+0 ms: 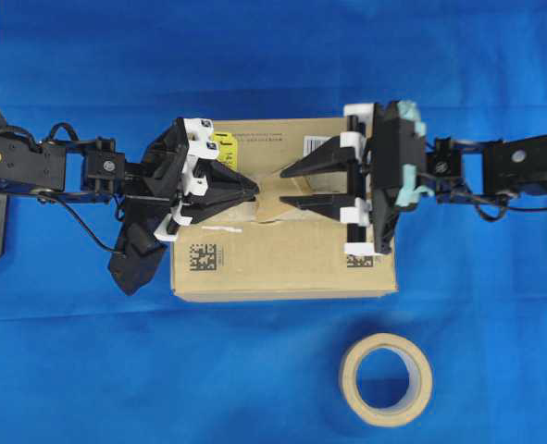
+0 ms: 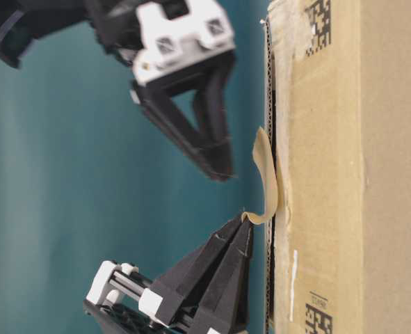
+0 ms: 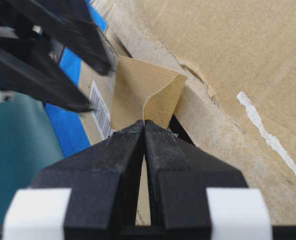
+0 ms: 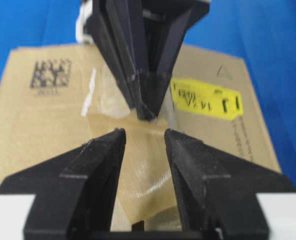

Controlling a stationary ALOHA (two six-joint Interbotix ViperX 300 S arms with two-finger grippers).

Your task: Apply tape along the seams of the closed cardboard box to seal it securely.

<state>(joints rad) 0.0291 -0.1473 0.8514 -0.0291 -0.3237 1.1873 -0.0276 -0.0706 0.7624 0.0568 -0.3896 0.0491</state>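
Your left gripper (image 1: 252, 191) is pinched tight on one edge of the tape (image 1: 275, 204), its two fingers pressed together with the tan paper caught at their very tips; the left wrist view shows that edge folded up into the closed tips (image 3: 144, 125). From there the tape curls away from the gripper and down onto the top of the cardboard box (image 1: 282, 264), so that in the table-level view it stands off the carton as a bowed strip (image 2: 265, 177), with its middle bend against the box top near the seams (image 2: 270, 139) and its far end curling up free. You can see the tape lying across the middle of the box top, between your two grippers and over the slit between the flaps. Your right gripper (image 1: 290, 185) faces the left one from the other side with its jaws spread wide and nothing between them; its fingers (image 4: 100, 162) sit just above the tape's free part, one to each side, and whether they touch it cannot be told. The tape roll (image 1: 385, 379) lies flat on the blue cloth (image 1: 69, 370) in front of the box, well apart from both grippers.
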